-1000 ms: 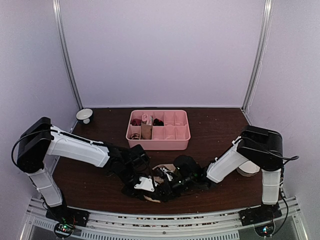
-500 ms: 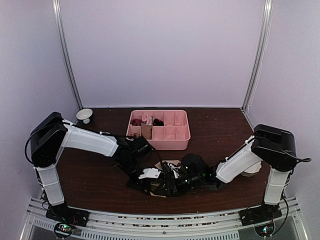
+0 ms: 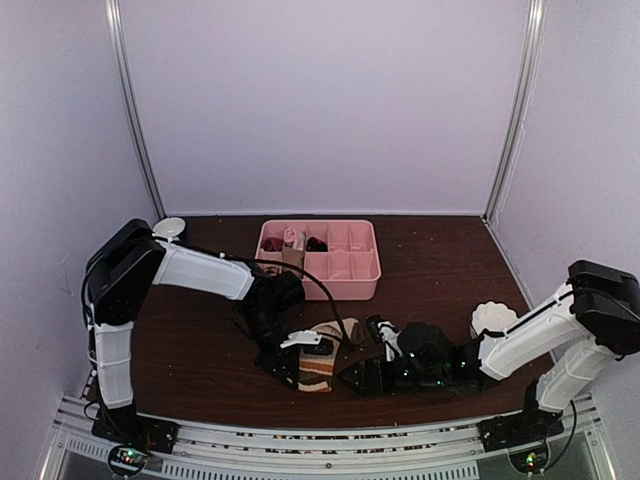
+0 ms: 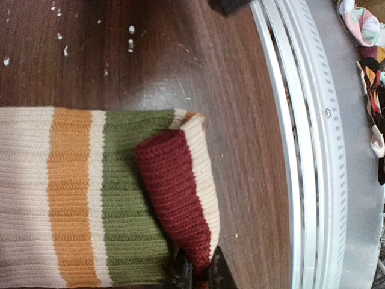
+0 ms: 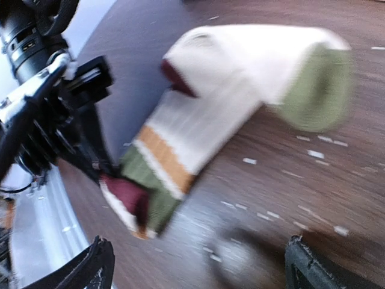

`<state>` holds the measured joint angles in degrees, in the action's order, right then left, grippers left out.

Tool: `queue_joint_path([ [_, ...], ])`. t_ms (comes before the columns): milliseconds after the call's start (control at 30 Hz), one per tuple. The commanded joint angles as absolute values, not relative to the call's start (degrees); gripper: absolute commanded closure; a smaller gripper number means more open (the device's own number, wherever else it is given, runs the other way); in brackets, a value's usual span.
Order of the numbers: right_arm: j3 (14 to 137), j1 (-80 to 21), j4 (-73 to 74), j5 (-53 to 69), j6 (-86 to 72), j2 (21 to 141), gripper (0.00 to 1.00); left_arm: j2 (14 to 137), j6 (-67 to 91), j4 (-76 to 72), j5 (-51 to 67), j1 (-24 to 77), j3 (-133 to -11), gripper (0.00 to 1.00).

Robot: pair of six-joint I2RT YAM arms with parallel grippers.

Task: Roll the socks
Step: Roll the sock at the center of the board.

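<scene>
My left fingers point(image 4: 197, 272): I'm pinching the maroon cuff of the striped sock point(image 4: 90, 198), which is folded back over the olive band.
My right fingers point(image 5: 201, 271): spread wide, gripping nothing, just beside the sock.
Sock's place: flat on the counter point(image 3: 190, 350), mid-width, near its near edge.
</scene>
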<state>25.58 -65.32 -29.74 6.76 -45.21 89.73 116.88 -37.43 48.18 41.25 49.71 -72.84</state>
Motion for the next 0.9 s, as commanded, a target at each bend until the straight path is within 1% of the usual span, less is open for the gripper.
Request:
queue_joint_path([
  [0, 20.6, -70.9, -15.5, -15.6, -43.0, 80.9, 0.0, 118.3, -37.5, 51.6, 41.2, 49.8, -74.4, 1.0],
  [67, 19.7, -71.3, -12.0, -23.0, -46.8, 75.7, 0.0, 118.7, -37.8, 52.4, 41.2, 49.8, -74.9, 1.0],
  [133, 17.2, -69.8, -11.1, -26.8, -53.1, 72.2, 0.0, 119.2, -38.0, 53.0, 41.4, 49.8, -75.5, 1.0],
  [167, 15.3, -68.3, -12.9, -26.1, -55.1, 71.4, 0.0, 119.5, -38.1, 53.5, 41.7, 49.8, -76.0, 1.0],
  [200, 12.9, -67.3, -18.6, -23.3, -53.8, 71.1, 0.0, 120.0, -38.2, 54.1, 41.8, 49.8, -76.7, 1.0],
  [267, 8.2, -69.6, -30.2, -21.5, -47.5, 70.2, 0.0, 120.9, -38.5, 55.8, 42.7, 49.8, -78.2, 1.0],
  [300, 7.2, -73.3, -33.3, -24.1, -42.9, 69.9, 0.0, 121.3, -38.6, 56.5, 43.3, 49.8, -78.7, 1.0],
  [333, 8.3, -78.1, -33.0, -30.5, -37.0, 70.0, 0.0, 121.8, -38.7, 57.4, 44.1, 49.8, -79.5, 1.0],
  [367, 11.1, -81.7, -29.2, -34.1, -31.6, 71.0, 0.0, 122.5, -38.8, 58.4, 44.9, 49.8, -80.3, 1.0],
  [433, 17.6, -85.6, -21.6, -33.8, -22.7, 75.8, 0.0, 124.2, -38.9, 61.0, 46.5, 49.8, -82.4, 1.0],
  [533, 25.6, -90.2, -16.3, -32.0, -13.5, 83.5, 0.01, 127.5, -39.2, 66.1, 49.7, 49.4, -86.3, 1.0],
  [633, 32.3, -93.5, -14.9, -32.3, -4.8, 89.3, 0.08, 130.7, -40.2, 71.4, 52.8, 48.7, -89.4, 1.0],
  [767, 37.0, -93.6, -17.8, -28.4, 3.4, 94.8, 0.17, 134.6, -41.5, 76.6, 52.8, 47.7, -92.3, 1.0],
  [867, 40.0, -91.9, -18.1, -24.5, 8.2, 98.2, 0.29, 136.4, -41.5, 78.2, 51.2, 47.0, -93.5, 1.0],
])
